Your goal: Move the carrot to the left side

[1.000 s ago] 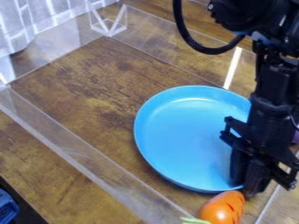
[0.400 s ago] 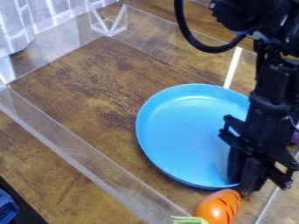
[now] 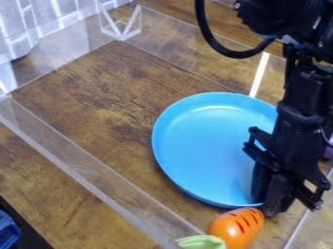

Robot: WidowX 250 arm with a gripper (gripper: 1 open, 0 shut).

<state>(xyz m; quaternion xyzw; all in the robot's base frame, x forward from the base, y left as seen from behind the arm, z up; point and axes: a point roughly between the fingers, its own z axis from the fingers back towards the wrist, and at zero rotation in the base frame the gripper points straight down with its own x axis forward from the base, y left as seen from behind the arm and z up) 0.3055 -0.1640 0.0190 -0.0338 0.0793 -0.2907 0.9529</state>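
Observation:
The carrot (image 3: 235, 228) lies at the bottom edge of the camera view, just off the near rim of the blue plate (image 3: 208, 146). It is orange, with its light green top (image 3: 198, 241) pointing left. My gripper (image 3: 285, 199) hangs straight down over the plate's right rim, its dark fingers (image 3: 268, 191) close together. The carrot's right end meets the fingertips, and the contact itself is partly hidden behind them.
A clear plastic wall (image 3: 92, 165) runs along the near-left side of the wooden table (image 3: 104, 88). Another clear piece (image 3: 120, 21) stands at the back. A black cable (image 3: 215, 39) loops down from the arm.
The carrot has shifted left and swung so that its green top now shows at the bottom edge. The gripper has moved a little left and its jaws have closed slightly.

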